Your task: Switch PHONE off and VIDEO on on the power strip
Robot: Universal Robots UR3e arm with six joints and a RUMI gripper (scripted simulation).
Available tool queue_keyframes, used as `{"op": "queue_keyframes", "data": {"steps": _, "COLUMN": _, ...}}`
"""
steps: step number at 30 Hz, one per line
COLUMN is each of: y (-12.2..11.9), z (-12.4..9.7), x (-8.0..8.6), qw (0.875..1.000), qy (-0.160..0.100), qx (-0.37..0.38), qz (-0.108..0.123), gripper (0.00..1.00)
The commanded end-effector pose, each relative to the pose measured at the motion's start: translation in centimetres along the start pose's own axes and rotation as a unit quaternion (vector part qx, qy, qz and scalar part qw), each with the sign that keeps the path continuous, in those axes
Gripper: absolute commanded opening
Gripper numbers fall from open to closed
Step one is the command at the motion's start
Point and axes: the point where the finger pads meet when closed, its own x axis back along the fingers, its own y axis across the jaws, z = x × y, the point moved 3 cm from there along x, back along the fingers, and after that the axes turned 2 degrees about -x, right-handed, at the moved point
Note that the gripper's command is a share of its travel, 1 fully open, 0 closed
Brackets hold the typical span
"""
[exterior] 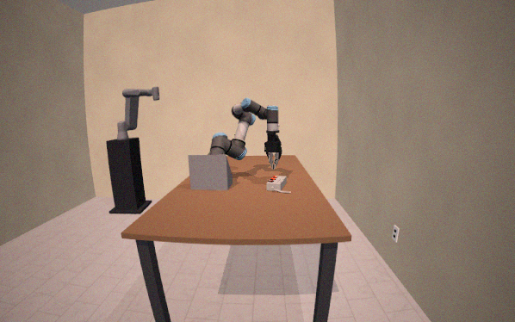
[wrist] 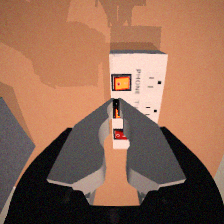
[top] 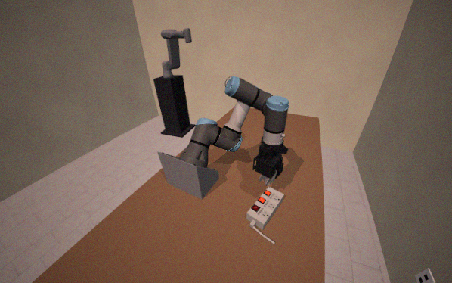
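The white power strip (top: 273, 204) (exterior: 277, 184) (wrist: 150, 62) lies on the brown table (top: 151, 234) (exterior: 241, 215), switches facing up. In the wrist view the switch (wrist: 121, 82) beside the PHONE label glows orange. The middle switch (top: 261, 200) also glows and is mostly hidden behind my fingertips in the wrist view. The third switch (top: 255, 207) (wrist: 119, 134), nearest the cable, is dark red. My gripper (top: 265, 181) (exterior: 274, 165) (wrist: 116, 99) is shut and empty, pointing down, a little above the far end of the strip.
The arm's grey wedge base (top: 189, 178) (exterior: 208, 172) stands to the left of the strip. The strip's white cable (top: 264, 234) trails toward the table's front. A second arm on a black pedestal (top: 173, 102) (exterior: 125, 172) stands on the floor beyond the table.
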Motion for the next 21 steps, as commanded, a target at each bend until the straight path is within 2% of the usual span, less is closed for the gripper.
{"op": "queue_keyframes", "data": {"steps": 1, "y": 0.0, "z": 0.0, "x": -0.4, "qw": 1.0, "qy": -0.001, "qx": 0.0, "qz": -0.001, "gripper": 0.0}}
{"op": "queue_keyframes", "data": {"steps": 21, "y": 0.0, "z": 0.0, "x": -2.7, "qw": 1.0, "qy": -0.001, "qx": 0.0, "qz": -0.001, "gripper": 0.0}}
